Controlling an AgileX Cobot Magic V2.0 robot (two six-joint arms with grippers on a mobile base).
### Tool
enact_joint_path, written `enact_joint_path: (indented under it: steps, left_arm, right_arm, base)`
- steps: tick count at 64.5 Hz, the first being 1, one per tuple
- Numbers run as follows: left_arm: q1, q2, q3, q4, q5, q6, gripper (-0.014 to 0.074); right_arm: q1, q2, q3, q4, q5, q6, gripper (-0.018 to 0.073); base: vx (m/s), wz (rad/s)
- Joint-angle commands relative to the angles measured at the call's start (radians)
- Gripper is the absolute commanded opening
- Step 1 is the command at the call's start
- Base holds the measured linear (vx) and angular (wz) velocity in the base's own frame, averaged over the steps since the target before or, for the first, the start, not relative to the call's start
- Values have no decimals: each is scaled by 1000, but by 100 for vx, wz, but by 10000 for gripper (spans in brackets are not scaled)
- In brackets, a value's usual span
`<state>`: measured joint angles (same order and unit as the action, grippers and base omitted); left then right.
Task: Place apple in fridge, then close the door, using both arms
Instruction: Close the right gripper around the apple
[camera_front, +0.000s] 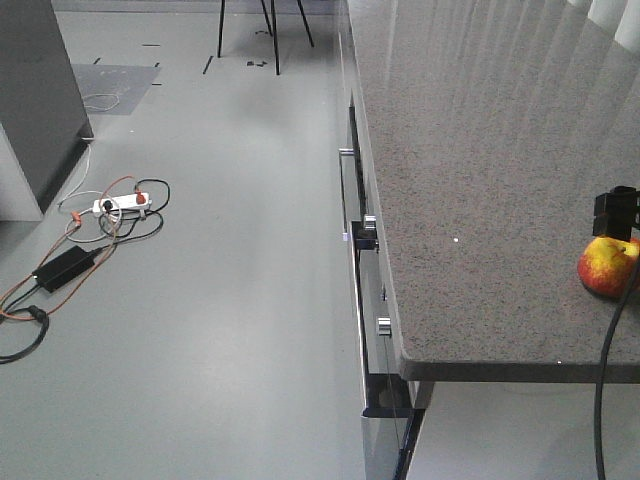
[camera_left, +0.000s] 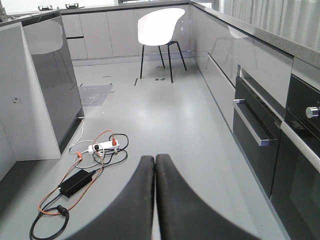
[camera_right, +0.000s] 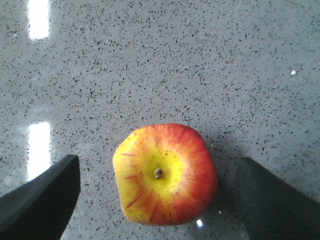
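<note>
The apple (camera_right: 165, 175), red with a yellow crown and a small stem, rests on the speckled stone countertop (camera_right: 150, 60). My right gripper (camera_right: 157, 162) hangs over it, open, with one dark finger on each side and a gap between each finger and the fruit. In the front view the apple (camera_front: 607, 266) sits near the counter's right front, under the black gripper body (camera_front: 615, 210). My left gripper (camera_left: 154, 158) is shut on nothing and hovers over the grey floor. The fridge and its door are out of view.
Grey cabinets with steel handles (camera_front: 345, 190) and oven knobs (camera_front: 383, 325) run below the counter. A power strip with tangled cables (camera_left: 102, 146) and a black adapter (camera_left: 75, 183) lie on the floor. A dark grey block (camera_left: 50, 85) stands left; a white chair (camera_left: 160, 27) behind.
</note>
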<state>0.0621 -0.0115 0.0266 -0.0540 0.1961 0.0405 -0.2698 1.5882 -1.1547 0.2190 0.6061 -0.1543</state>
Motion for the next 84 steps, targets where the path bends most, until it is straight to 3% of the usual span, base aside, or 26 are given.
enact_joint_path:
  steps: [1,46,54,73,84]
  left_arm:
    - [-5,-14,18,-9,-71,-4,-6]
    - [-5,-14,18,-9,-71,-4,-6]
    - [-5,-14,18,-9,-71,-4,-6]
    - [-5,-14,18,-9,-71,-4,-6]
    - [-5,-14,18,-9,-71,-4,-6]
  right_arm:
    - [-6,-33,-31,-6,-34,0,594]
    - [-6,63,-30,0,-21,-9,583]
    - [-6,64,-30,0,-45,-9,515]
    - [-6,74,-30,4,-43,-33,225]
    - [-6,43,-30,3,-43,-85,184]
  base:
    - [0,0]
    - [0,0]
    - [0,0]
    - [0,0]
    - [0,0]
